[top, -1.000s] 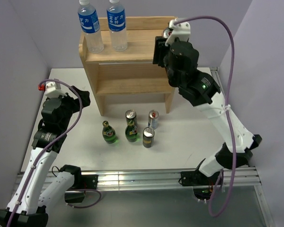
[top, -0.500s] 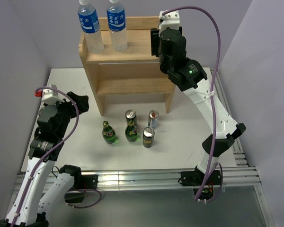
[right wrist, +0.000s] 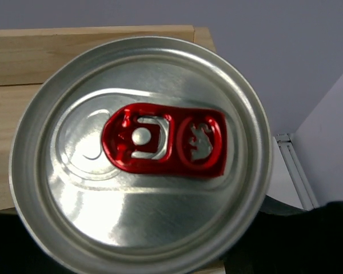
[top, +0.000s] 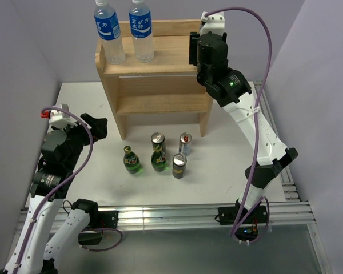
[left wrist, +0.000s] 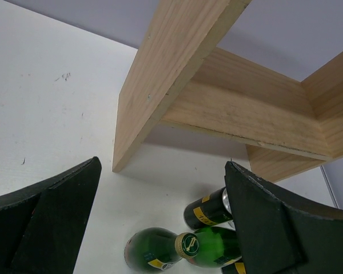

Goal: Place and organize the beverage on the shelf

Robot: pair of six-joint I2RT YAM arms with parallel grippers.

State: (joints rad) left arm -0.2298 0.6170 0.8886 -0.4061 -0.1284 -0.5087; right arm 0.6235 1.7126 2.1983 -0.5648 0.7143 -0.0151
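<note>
Two water bottles (top: 110,34) stand atop the shelf (top: 160,57); right claw (top: 194,49) grips one can (right wrist: 140,154) over its right end. Three cans (top: 179,164) and two green bottles (top: 131,161) wait on the surface (top: 223,165); left claw (left wrist: 162,166) spread wide

Two bottles (top: 110,34) stand on the shelf's (top: 166,57) left top; five drinks (top: 158,160) cluster before it.

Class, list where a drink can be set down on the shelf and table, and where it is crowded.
Free: top board between the water bottles and the held can; the lower board; table right of the drinks cluster. Crowded: that cluster.
</note>
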